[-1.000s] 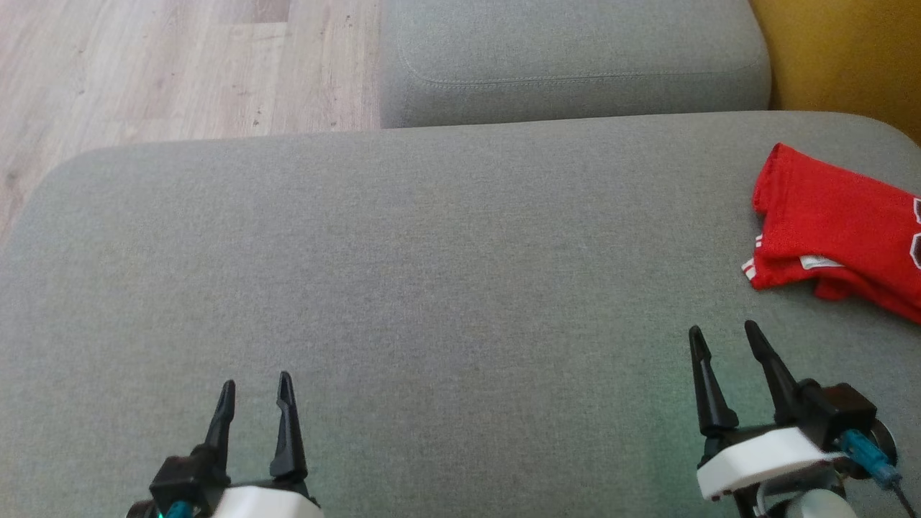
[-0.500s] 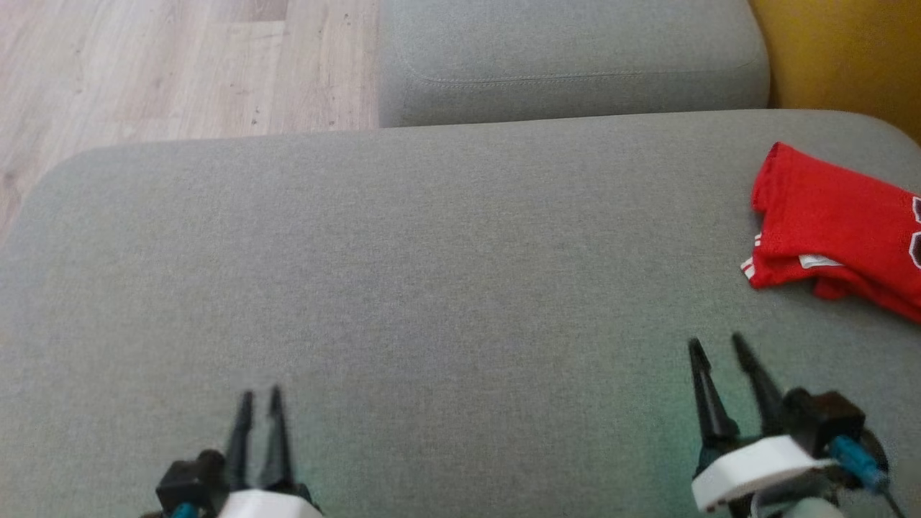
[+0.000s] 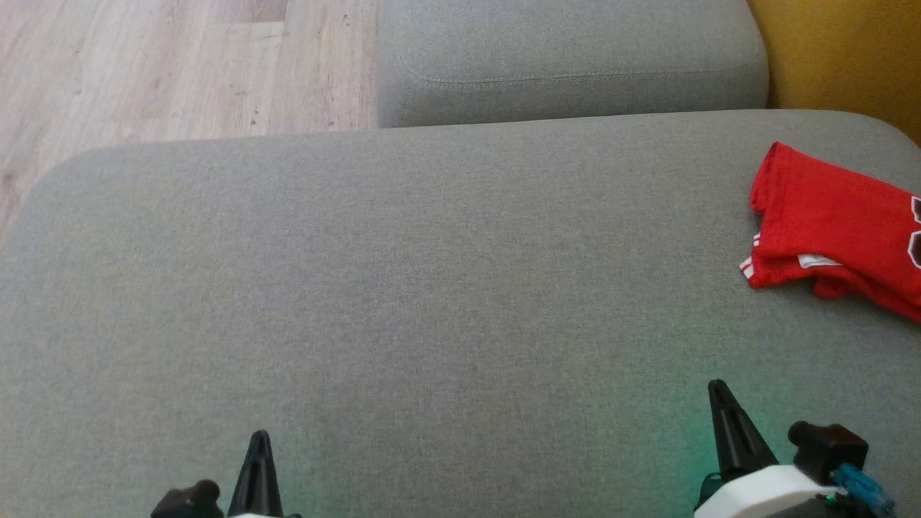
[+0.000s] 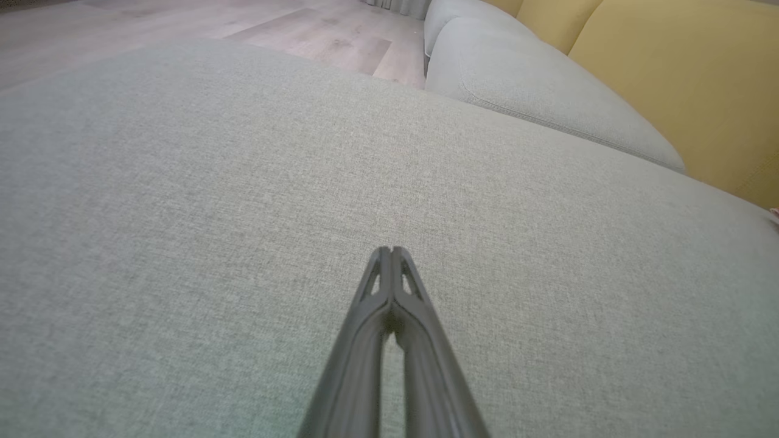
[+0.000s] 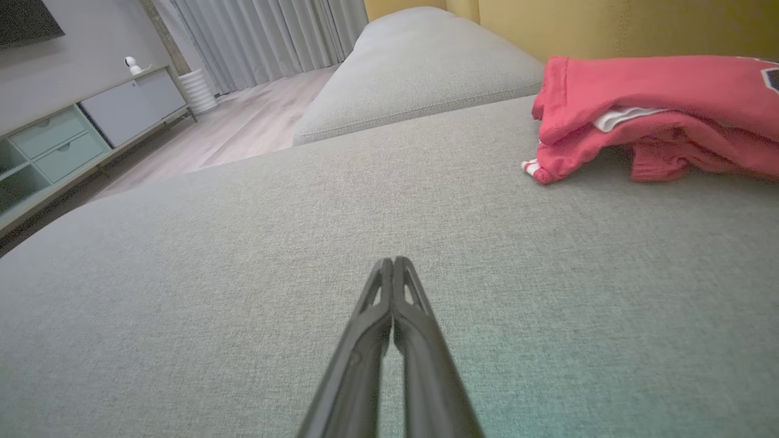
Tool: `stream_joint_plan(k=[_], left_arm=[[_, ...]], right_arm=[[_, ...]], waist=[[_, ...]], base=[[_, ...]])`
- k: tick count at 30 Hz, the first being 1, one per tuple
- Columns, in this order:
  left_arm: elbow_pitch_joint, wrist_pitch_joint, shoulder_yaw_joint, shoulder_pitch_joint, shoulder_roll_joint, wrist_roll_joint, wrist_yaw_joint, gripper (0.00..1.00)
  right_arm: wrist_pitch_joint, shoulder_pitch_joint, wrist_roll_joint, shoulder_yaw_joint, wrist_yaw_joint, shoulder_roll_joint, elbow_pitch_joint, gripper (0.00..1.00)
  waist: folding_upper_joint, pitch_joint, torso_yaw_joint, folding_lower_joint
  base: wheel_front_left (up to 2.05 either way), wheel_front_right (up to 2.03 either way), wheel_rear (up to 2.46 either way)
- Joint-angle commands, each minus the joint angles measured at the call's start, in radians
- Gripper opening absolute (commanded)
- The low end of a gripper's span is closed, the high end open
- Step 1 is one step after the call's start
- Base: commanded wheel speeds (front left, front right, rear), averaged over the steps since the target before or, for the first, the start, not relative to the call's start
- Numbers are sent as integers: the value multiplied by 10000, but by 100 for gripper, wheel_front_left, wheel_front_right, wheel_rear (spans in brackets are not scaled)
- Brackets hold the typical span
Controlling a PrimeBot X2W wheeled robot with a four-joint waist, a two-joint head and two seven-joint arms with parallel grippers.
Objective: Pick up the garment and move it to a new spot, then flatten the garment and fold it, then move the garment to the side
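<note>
Within the last second both the left gripper (image 4: 391, 250) and the right gripper (image 5: 393, 261) closed on nothing and drew back toward the sofa cushion's (image 3: 403, 273) near edge. The folded red garment (image 3: 838, 226) lay at the cushion's right edge — untouched, so the task looked finished.

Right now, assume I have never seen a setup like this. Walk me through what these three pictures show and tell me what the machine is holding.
This is a wheeled robot with two arms, each ending in a gripper with two long dark fingers. One picture looks down from a camera on its head: the left gripper is at the lower left and the right gripper at the lower right. The other two come from cameras on each wrist, looking along that arm's own fingers. Both grippers are pressed shut and hold nothing. They sit above a wide grey sofa cushion. A red garment lies in a loosely folded heap at the cushion's far right edge, apart from both grippers. Beyond are a second cushion and a wooden floor.
</note>
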Motion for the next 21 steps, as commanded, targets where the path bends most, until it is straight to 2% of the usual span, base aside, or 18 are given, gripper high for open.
stream_joint_plan(k=[1, 21], left_arm=[[-264, 42, 310, -432, 9, -220, -128, 0], [-226, 529, 1095, -719, -240, -1814, -721, 0]], right_arm=[[31, -400, 361, -50, -1, -84, -332, 0], [329, -708, 2720, -168, -2, -179, -354, 0]], waist=[[0, 1, -3, 0], [0, 21, -34, 0]], base=[[0, 0, 0], [0, 0, 0]])
